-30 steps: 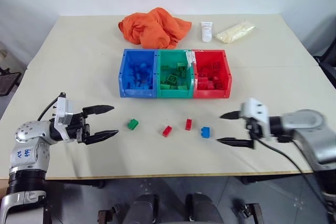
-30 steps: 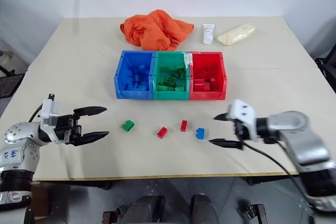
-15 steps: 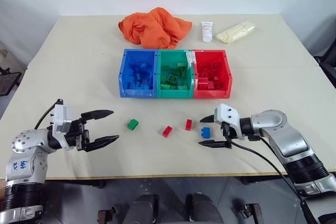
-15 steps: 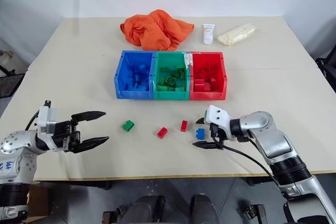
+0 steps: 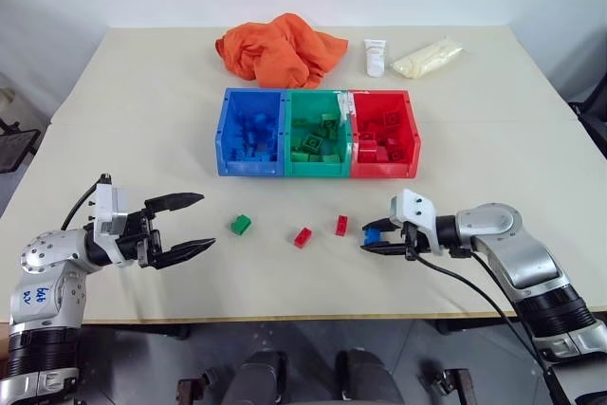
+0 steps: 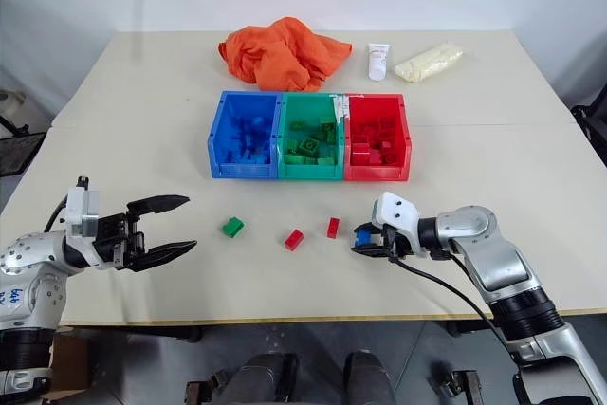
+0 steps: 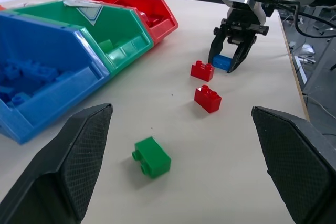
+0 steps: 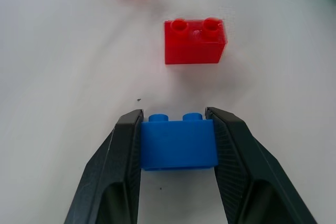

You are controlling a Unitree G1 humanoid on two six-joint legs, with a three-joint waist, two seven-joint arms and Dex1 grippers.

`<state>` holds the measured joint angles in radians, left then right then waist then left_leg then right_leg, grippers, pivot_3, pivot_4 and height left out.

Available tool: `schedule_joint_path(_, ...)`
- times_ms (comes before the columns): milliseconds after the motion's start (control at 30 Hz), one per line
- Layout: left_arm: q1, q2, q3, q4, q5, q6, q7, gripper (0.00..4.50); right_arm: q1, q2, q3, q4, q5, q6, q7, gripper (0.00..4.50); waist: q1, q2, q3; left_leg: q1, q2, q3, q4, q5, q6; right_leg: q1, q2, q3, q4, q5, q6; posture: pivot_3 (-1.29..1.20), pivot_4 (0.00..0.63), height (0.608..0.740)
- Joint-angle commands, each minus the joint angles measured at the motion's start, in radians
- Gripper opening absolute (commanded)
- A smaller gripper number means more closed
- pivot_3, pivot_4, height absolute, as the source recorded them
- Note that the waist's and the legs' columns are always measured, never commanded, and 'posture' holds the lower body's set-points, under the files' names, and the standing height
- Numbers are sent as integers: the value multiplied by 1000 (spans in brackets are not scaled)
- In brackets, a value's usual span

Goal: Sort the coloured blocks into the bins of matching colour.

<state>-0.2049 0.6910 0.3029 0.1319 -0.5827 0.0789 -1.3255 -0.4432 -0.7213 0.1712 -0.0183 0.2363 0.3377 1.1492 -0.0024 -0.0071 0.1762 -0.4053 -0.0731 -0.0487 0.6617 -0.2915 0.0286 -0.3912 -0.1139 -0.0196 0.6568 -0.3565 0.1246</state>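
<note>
The table runs wide and bare on every side of both grippers; its near edge lies just behind them, and the far edge is well beyond the bins. Ahead of the right gripper, and well apart from it, the three bins stand joined in a row, long sides running away from the robot: blue bin, green bin, red bin, each already holding blocks of its own colour. The red bin is the one most directly ahead of the right gripper; the blue bin is farthest off, toward the left gripper's side. Past the bins lie an orange cloth, a white tube and a pale bag.

The left gripper hovers over bare table with its fingers spread wide and nothing between them, open room all around it.

The right gripper is narrowed onto the blue block, a finger pressed against each short end. The block sits low at the table surface, studs pointing away from the wrist, its long axis crossing from finger to finger.

Just beyond the fingertips lies a red block, its long axis parallel to the blue one and not touching it. A second red block lies farther toward the left gripper, and the green block farther still, nearest the left gripper's tips, with clear table between.
</note>
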Motion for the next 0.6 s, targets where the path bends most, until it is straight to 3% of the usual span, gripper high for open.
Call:
schedule_joint_path(33, -1, -2, 6, -12, -10, -18, -5, 4500, -67, 0, -85, -70, 58, 38, -32, 1466, -2, 0, 0, 0, 0, 0, 0, 0, 0, 0, 0, 0, 0, 0, 0, 0, 150, 740)
schedule_joint_path(167, 8, -11, 4, -22, -11, -18, 2, 4500, -195, 49, -95, -29, 69, 82, -76, 1466, -8, 0, 0, 0, 1, 0, -1, 0, 0, -1, 0, 0, 0, 0, 0, 0, 150, 740)
schedule_joint_path(333, 6, -16, 1, -19, -11, -23, 4, 4500, -428, 179, -46, 178, 13, 34, -118, 1466, -20, 0, 0, 0, 0, 0, -1, 0, -1, -1, 0, 0, 1, 0, 0, 0, 150, 740)
schedule_joint_path(600, -19, -22, -5, -5, -5, -41, 5, 4500, -788, 501, 30, 801, -152, -245, -254, 1466, -48, 0, 0, 0, 1, -1, -3, 0, -1, -2, 1, -2, 6, 0, 0, 0, 150, 740)
